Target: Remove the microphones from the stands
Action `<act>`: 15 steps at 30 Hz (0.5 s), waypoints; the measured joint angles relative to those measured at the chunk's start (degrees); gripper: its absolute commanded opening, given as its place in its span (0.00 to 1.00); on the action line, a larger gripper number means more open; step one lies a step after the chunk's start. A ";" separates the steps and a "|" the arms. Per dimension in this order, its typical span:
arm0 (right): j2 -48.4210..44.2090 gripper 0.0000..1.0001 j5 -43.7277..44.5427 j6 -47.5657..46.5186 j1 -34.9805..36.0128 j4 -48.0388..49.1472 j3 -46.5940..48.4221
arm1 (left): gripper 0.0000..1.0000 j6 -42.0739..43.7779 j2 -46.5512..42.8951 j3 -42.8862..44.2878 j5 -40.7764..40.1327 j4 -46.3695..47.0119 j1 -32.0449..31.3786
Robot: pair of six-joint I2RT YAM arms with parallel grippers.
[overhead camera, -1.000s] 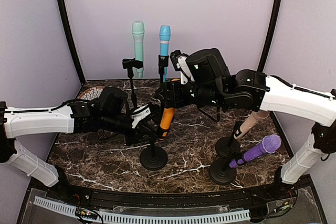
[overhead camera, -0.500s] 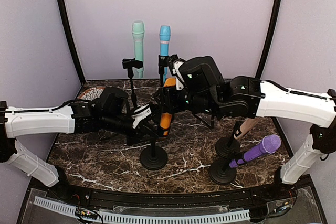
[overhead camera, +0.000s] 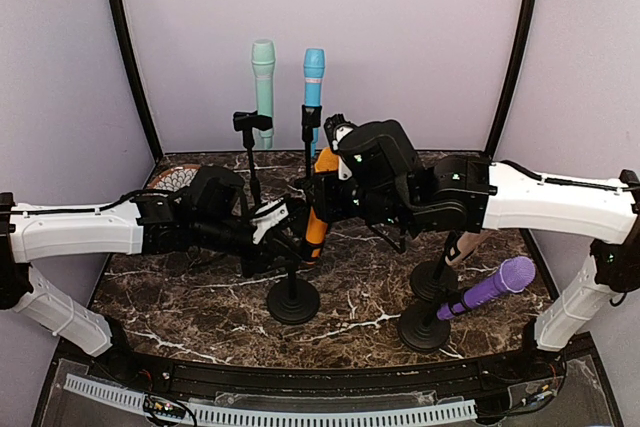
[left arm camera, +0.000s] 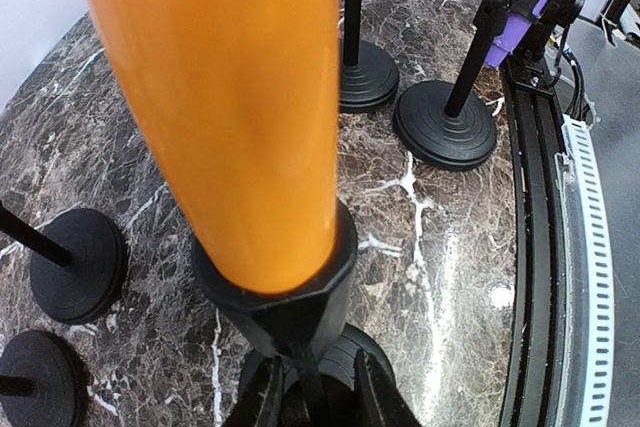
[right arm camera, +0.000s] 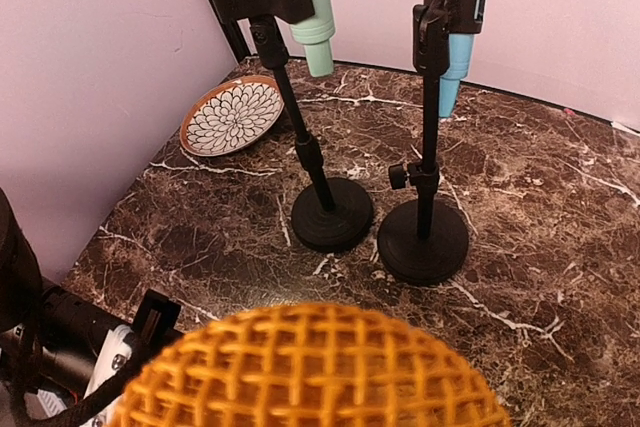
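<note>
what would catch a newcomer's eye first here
The orange mic at centre, tilted in its stand, with both arms meeting on it: the left pincer clamps the stand's post below the clip, the right pincer is at the mic's head. Behind, a mint mic and a blue mic stand upright; a purple mic leans front right.

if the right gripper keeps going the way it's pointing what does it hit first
The orange microphone's mesh head, right in front of the right gripper; depth is hard to judge.
</note>
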 measured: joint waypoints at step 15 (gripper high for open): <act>0.00 0.21 -0.28 -0.11 0.00 0.76 -0.39 | 0.81 1.36 1.09 -0.52 -2.16 0.48 0.04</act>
